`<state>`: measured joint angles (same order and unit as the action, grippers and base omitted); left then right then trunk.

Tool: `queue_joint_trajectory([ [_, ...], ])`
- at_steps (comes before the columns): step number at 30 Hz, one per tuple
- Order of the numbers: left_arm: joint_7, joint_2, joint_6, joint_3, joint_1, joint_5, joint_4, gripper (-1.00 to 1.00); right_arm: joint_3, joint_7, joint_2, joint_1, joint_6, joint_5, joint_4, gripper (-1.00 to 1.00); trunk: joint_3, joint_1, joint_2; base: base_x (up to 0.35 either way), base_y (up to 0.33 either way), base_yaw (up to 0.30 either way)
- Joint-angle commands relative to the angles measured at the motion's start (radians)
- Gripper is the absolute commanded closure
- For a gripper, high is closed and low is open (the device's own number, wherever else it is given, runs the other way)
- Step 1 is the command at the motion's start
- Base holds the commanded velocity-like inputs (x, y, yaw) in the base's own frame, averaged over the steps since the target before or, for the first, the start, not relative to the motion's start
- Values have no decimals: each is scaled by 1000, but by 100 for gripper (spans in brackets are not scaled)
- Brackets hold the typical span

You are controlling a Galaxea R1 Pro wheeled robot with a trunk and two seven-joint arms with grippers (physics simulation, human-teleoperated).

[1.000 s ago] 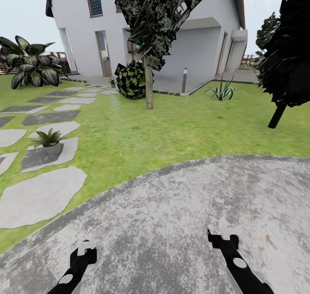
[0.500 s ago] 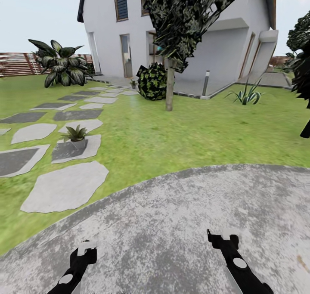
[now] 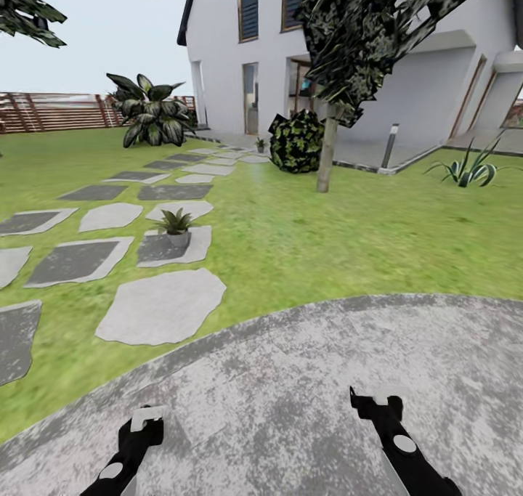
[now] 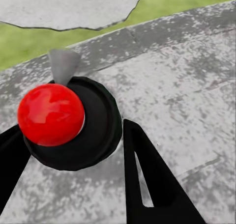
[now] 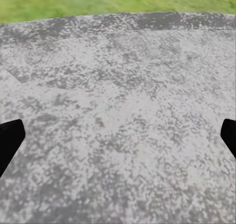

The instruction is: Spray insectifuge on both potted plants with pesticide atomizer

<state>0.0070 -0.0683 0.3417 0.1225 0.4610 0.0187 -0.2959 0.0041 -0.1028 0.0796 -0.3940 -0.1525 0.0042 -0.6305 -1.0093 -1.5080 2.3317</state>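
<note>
I see both grippers, left gripper [image 3: 145,422] and right gripper [image 3: 376,401], spread apart above grey paving [image 3: 305,380]; one potted plant [image 3: 176,225] sits on a stepping stone [image 3: 163,250].

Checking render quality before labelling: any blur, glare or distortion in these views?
Head view: even flat light, no glare; house leans from wide-angle distortion; near potted plant soft. Left wrist view: red ball crisp with small highlights. Right wrist view: grass strip blurred.
</note>
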Motion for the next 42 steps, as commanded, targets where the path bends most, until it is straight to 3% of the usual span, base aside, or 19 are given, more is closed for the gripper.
queue_joint_trajectory([
  [1, 1, 0, 3, 2, 1, 2, 1, 100, 1, -3, 0, 0, -2, 0, 0, -100, 0, 0, 0, 81, 306, 246],
  [24, 1, 1, 3, 0, 1, 3, 1, 100, 1, -3, 0, 0, -2, 0, -1, -100, 21, 0, 0, 126, 304, 231],
  [42, 1, 1, 3, -1, 1, 3, 1, 100, 1, -3, 0, 0, -1, 1, 0, -100, 22, 0, 0, 185, 280, 9],
])
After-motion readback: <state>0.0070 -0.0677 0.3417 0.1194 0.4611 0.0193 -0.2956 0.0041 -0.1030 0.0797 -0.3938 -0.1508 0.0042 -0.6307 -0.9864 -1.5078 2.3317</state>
